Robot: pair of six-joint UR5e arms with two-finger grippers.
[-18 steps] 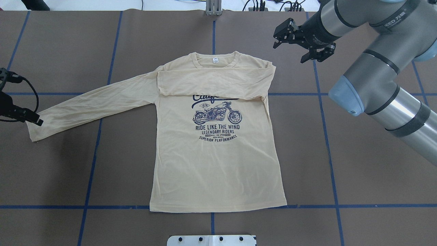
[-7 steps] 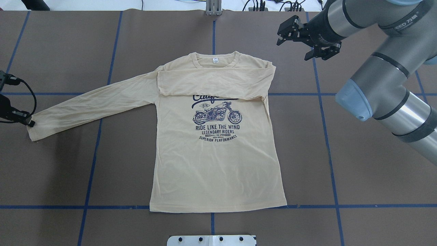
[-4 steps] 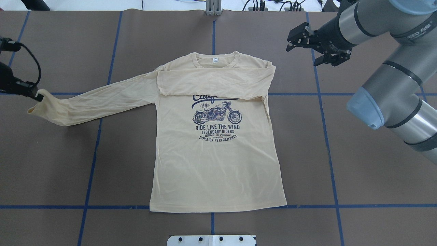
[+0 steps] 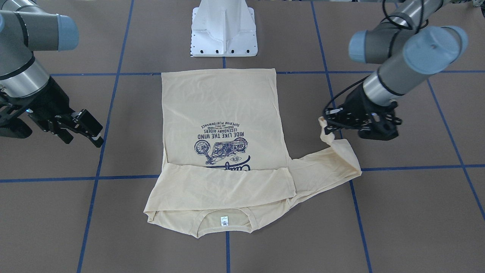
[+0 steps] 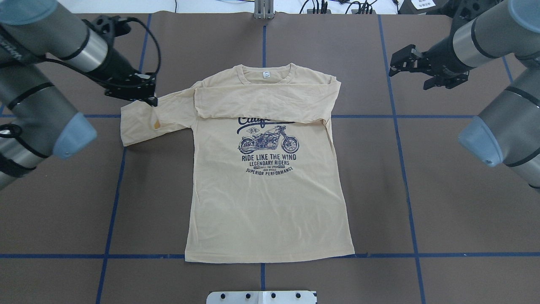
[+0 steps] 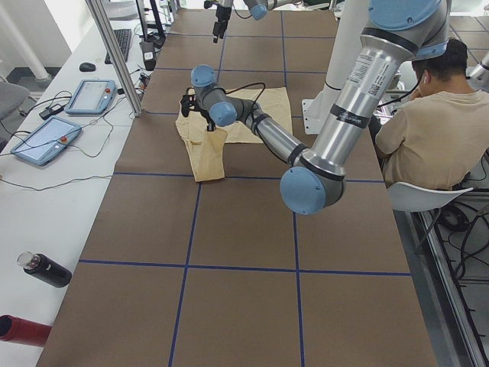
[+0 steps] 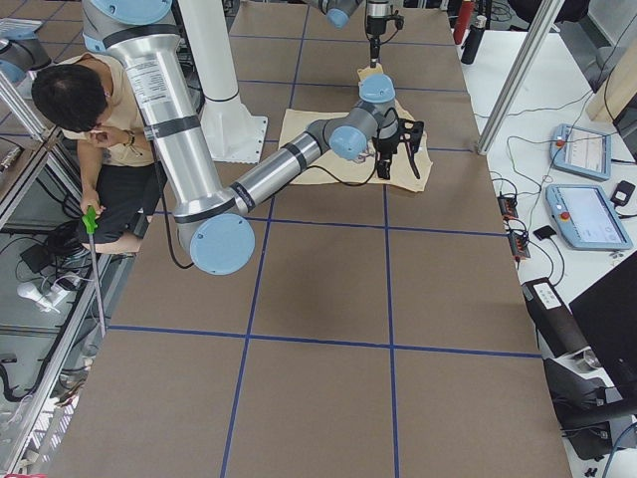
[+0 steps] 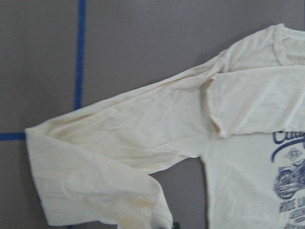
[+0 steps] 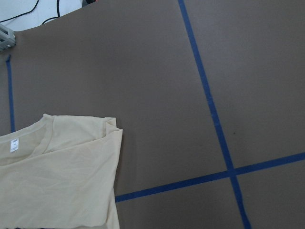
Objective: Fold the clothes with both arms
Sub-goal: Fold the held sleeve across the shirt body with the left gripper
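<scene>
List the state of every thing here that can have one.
Pale cream-yellow thin long-sleeved T-shirt: flat, print up, partly folded.
Right-side sleeve: folded across the chest.
Left-side sleeve: cuff held up, doubled back.
Left end effector: shut on Left-side sleeve.
Right end effector: open, empty, apart from shirt.

Bare brown table [image 5: 443, 202] lay open on both sides of the T-shirt [image 5: 270, 211], leaving low passage there. The left arm [image 5: 38, 105] slanted across the robot's left side, and its left gripper [image 5: 151, 99] was pinched on the raised sleeve cuff beside the shoulder. The right gripper [image 5: 407, 78], jaws spread, hung well apart from the shirt's folded right shoulder. The white pedestal base [image 5: 261, 297] stood near the hem.
</scene>
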